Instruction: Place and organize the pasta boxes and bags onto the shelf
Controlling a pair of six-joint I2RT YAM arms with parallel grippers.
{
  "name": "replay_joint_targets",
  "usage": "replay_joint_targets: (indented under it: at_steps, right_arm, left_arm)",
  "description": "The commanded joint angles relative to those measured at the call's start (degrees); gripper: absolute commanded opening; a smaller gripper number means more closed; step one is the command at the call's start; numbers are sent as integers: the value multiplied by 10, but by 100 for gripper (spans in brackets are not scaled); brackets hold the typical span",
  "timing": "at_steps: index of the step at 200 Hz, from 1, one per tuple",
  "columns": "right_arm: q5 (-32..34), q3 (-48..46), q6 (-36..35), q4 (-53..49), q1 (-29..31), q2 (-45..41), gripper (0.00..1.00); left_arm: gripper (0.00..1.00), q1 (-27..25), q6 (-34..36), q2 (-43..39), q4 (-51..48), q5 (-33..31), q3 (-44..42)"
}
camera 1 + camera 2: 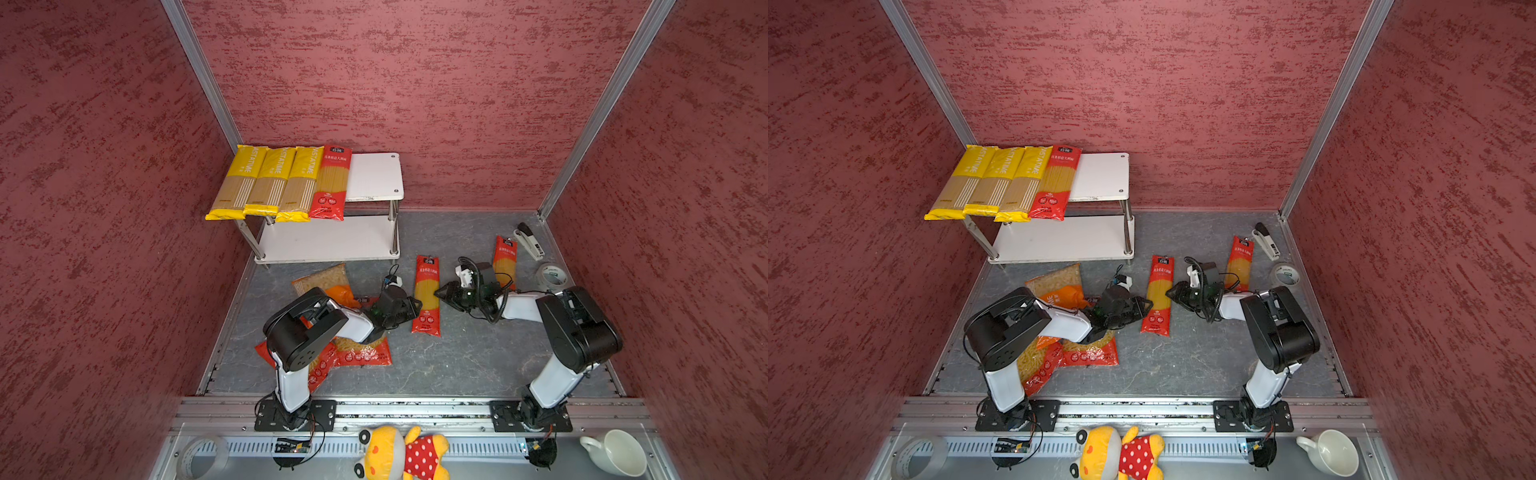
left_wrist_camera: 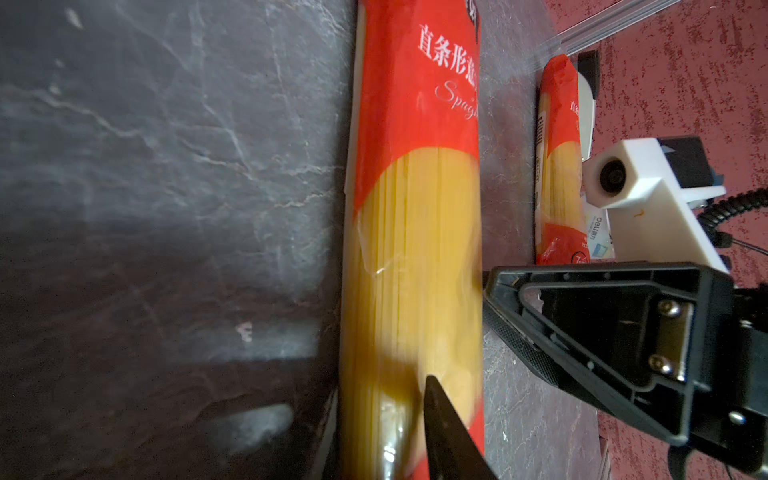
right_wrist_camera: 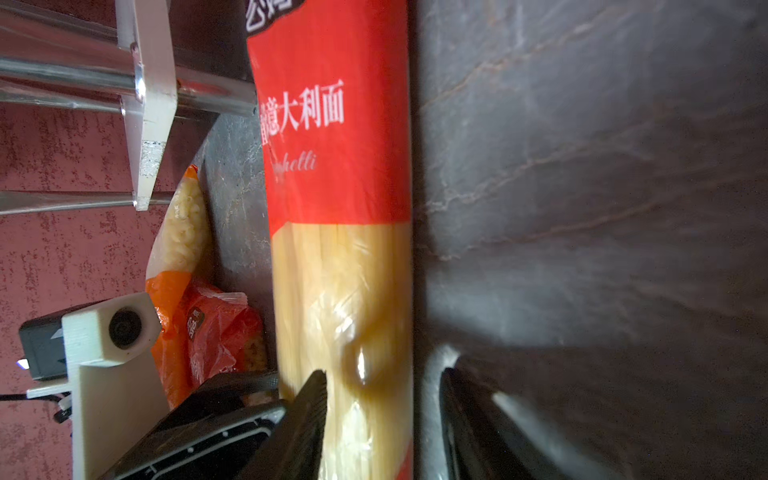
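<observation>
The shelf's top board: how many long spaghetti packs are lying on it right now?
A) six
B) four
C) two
B: three yellow packs and one red pack lie side by side on the shelf's top board.

The pasta boxes are yellow or red, the shelf white, the floor veined grey.

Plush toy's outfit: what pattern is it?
Plush toy's outfit: red with white polka dots, clearest in a top view.
</observation>
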Motion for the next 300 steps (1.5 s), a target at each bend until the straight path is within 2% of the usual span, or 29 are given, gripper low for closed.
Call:
replay_joint_targets:
  at_steps: [1, 22, 56, 82, 108, 163, 219, 300]
  right_arm:
    - [-8, 0, -4, -6, 0, 38, 48]
    - [-26, -7, 6, 42, 8, 60, 48]
    - [-74, -14, 34, 131, 22, 92, 46]
    - [-108, -28, 45, 179, 25, 94, 37]
    - [-116, -40, 39, 191, 25, 82, 27]
    - [-89, -67, 79, 274, 25, 54, 14]
    - [-21, -93, 94, 357, 25, -20, 0]
    - [71, -109, 44, 362, 24, -175, 0]
  left_arm:
    - [36, 2, -1, 19, -6, 5, 1]
    - [34, 2, -4, 28, -2, 10, 2]
    - [25, 3, -3, 30, 0, 12, 2]
    - [19, 4, -4, 29, 1, 11, 1]
    - [19, 5, -7, 26, 9, 15, 0]
    - [25, 12, -8, -21, 19, 15, -17]
    - [32, 20, 0, -92, 0, 3, -33]
    - [37, 19, 31, -212, -11, -20, -58]
